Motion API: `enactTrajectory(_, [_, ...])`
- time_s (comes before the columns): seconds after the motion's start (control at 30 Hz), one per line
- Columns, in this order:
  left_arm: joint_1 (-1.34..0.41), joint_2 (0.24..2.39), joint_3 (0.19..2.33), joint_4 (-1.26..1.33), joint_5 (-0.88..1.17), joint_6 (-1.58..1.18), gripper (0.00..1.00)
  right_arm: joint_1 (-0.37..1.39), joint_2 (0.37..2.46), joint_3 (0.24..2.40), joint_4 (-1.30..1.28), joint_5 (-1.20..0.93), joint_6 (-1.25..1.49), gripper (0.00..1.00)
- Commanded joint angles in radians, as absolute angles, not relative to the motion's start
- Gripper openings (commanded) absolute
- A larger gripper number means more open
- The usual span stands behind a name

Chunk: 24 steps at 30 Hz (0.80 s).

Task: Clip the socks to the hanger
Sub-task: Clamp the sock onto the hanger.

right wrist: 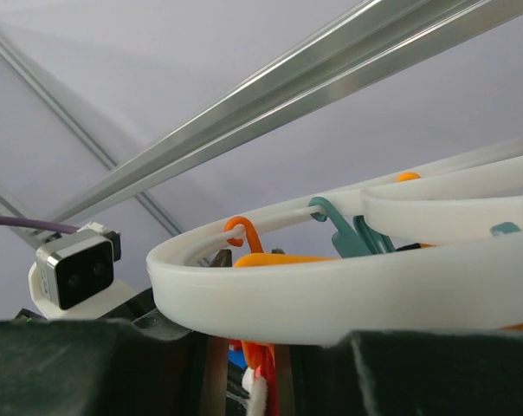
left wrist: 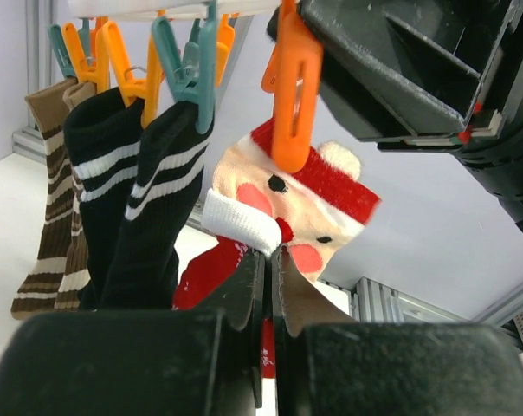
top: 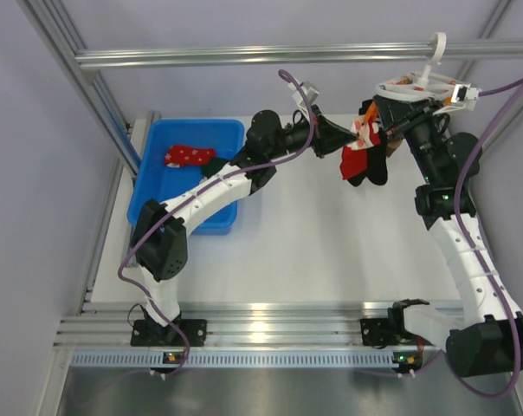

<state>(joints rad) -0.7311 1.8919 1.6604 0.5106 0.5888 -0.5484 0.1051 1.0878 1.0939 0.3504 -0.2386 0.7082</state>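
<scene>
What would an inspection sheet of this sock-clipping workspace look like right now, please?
Surface: white table, with a blue bin at its left.
Job's things: hanger hooked on the top rail; Santa sock up at an orange peg; red speckled sock in the blue bin.
Clutter: black striped socks and brown striped socks pegged on the hanger.
Grippers: left gripper shut on the Santa sock's upper part; right gripper at the orange peg, grip unclear.
Cables: purple cables loop along both arms, no snag seen.
Surroundings: aluminium frame, pale walls.
</scene>
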Motion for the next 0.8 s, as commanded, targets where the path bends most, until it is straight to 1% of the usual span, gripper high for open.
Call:
enactTrajectory(0.0, [-0.738,1.896,1.710,0.595,0.601,-0.557,0.00,0.098,1.108,1.114,0.347,-0.314,0.736,0.22])
enactTrajectory(0.1, [-0.736,1.890,1.706,0.597,0.603,-0.558,0.00,0.095,1.104,1.114,0.341,-0.308,0.730,0.24])
enactTrajectory(0.13, [-0.738,1.890,1.704,0.600,0.604,-0.560,0.00,0.094,1.103,1.112,0.338,-0.308,0.729,0.28])
enactTrajectory(0.27, [-0.736,1.887,1.701,0.607,0.606,-0.561,0.00,0.092,1.100,1.114,0.334,-0.308,0.730,0.34])
enactTrajectory(0.33, [-0.738,1.887,1.701,0.607,0.606,-0.558,0.00,0.091,1.101,1.114,0.334,-0.308,0.729,0.35])
enactTrajectory(0.4, [-0.738,1.887,1.700,0.601,0.607,-0.555,0.00,0.091,1.098,1.115,0.333,-0.308,0.730,0.38])
enactTrajectory(0.43, [-0.738,1.887,1.700,0.598,0.606,-0.554,0.00,0.089,1.098,1.115,0.331,-0.311,0.729,0.41])
enactTrajectory(0.5, [-0.738,1.882,1.689,0.598,0.604,-0.554,0.00,0.089,1.095,1.115,0.330,-0.314,0.729,0.44])
enactTrajectory(0.53, [-0.738,1.882,1.684,0.598,0.604,-0.551,0.00,0.086,1.094,1.115,0.328,-0.321,0.729,0.49])
enactTrajectory(0.6, [-0.736,1.878,1.675,0.585,0.600,-0.548,0.00,0.084,1.083,1.114,0.322,-0.327,0.719,0.53])
enactTrajectory(0.63, [-0.736,1.876,1.672,0.578,0.595,-0.542,0.00,0.083,1.080,1.112,0.319,-0.334,0.716,0.57])
enactTrajectory(0.7, [-0.735,1.870,1.663,0.563,0.589,-0.535,0.00,0.083,1.066,1.109,0.301,-0.344,0.713,0.61])
enactTrajectory(0.77, [-0.732,1.867,1.661,0.545,0.583,-0.526,0.00,0.081,1.045,1.104,0.290,-0.348,0.706,0.61])
